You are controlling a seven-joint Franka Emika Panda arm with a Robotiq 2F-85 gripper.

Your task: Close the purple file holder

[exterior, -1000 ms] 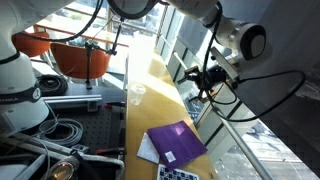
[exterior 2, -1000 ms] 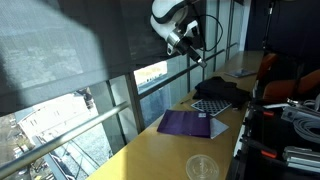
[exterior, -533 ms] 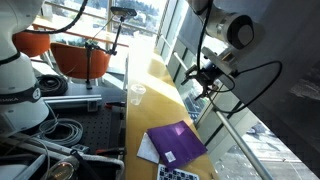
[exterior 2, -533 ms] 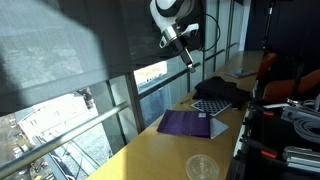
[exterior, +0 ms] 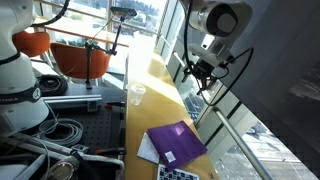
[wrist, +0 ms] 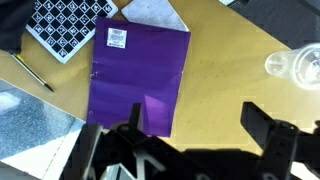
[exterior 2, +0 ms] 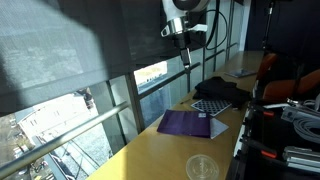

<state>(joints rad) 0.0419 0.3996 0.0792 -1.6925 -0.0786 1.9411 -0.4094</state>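
Your tool hangs high in the air, close to the window and well above the bench. It holds nothing and touches nothing. In the wrist view you can see its two dark fingers standing wide apart, with mostly bare bench showing between them.

The purple file holder lies flat on the bench, far below the tool. Its purple cover faces up and looks laid down flat (I cannot tell if it is pressed fully shut). A small white label sits on the cover near one corner. A bit of white paper pokes out past one short edge. In the wrist view the holder sits left of the middle, and its near edge comes down close to the finger on that side of the picture.

A checkered board lies right at one corner of the holder; I cannot tell if the two touch. A pen lies on the bench beside the holder's long edge, a little apart from it. A clear cup stands on the other side, well apart from the holder.

In an exterior view the purple file holder lies between the clear cup and the checkered board, and a dark cloth sits just behind the board.
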